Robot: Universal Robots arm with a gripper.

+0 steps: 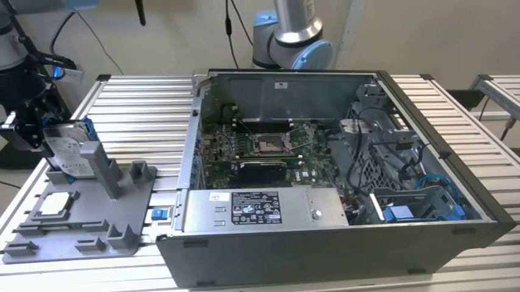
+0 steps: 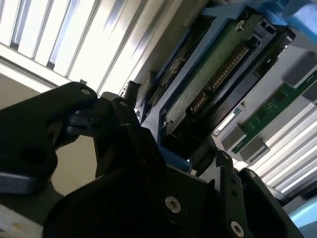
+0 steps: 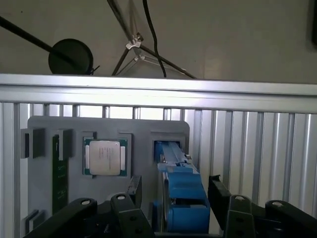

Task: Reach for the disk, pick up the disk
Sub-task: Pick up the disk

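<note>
Slatted aluminium table (image 1: pixel 138 103). An open computer case (image 1: pixel 325 255) lay on it, taking up the middle and the exterior view's right. A grey fixture (image 1: pixel 89 240) sat on the table at the exterior view's left, just beside the case.

The disk (image 1: pixel 67 146) stood on edge in a slot at the fixture's end farther from the exterior camera. It leaned a little, with its blue carrier around the rim. Its white label faced that camera, the print too small to read.

The black gripper (image 3: pixel 174 184) was at the disk, straddling it. In the first wrist view the fingers (image 3: pixel 133 191) stood apart, one on each side of the carrier. A strip of grey fixture showed between one finger and the carrier. The other finger was just beside it, and contact could not be told. In the second wrist view the disk's green circuit board and connector row showed inside the blue frame.

A chip (image 1: pixel 55 204) lay flat in a fixture pocket nearer the exterior camera. The marks on its lid were faint and unreadable. A green memory stick (image 3: pixel 59 173) lay in the slot beside the chip, on the side away from the disk.

In the case, a long grey box (image 1: pixel 260 208) ran along the near wall. Its black-and-white label carried lines of print and symbols, not legible. A small white sticker (image 1: pixel 282 84) on the far wall was also unreadable. A small blue piece (image 1: pixel 159 213) lay between the fixture and the case.
</note>
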